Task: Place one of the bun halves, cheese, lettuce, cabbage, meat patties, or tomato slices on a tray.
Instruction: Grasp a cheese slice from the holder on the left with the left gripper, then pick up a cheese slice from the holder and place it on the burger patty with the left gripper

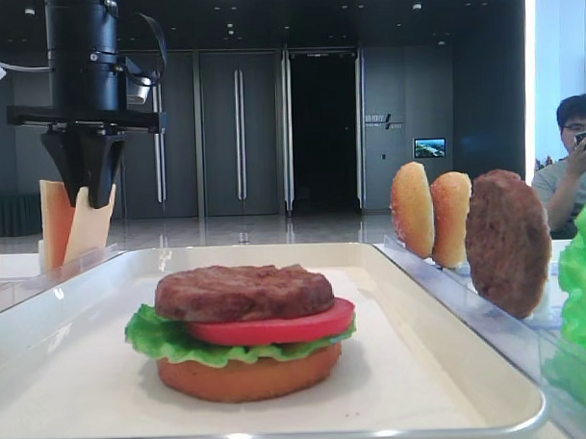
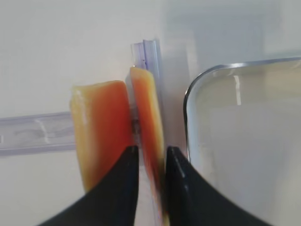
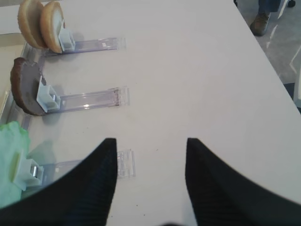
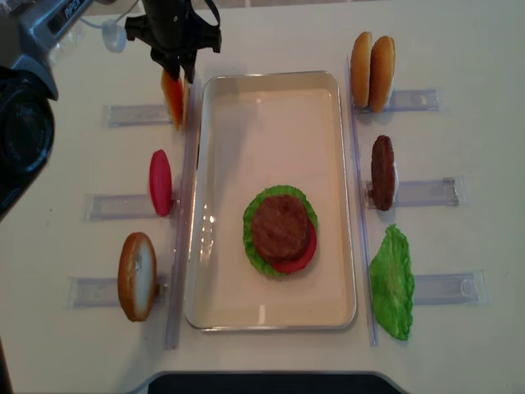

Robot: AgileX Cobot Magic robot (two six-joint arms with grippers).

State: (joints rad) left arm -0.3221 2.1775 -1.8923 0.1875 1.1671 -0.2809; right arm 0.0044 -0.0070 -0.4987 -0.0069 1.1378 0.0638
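Cheese (image 2: 149, 127): upright in its rack beside the tray (image 4: 271, 316), one slice pinched between the left tool's (image 2: 151, 157) fingers, not yet lifted. Tray already holds bun, lettuce, tomato, patty (image 1: 243, 291). Right tool (image 3: 150, 155) spread, empty, over the surface.

Left end effector (image 1: 85, 193) — black, tapered fingers, cylindrical wrist w/ black cable; right end effector (image 3: 150, 181) same.

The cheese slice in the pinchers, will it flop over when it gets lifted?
Probably not. The cheese stands straight on edge in its clear rack, so it looks stiff. It's thin, likely light. The left gripper pinches only its edge, so it might swing or slip.
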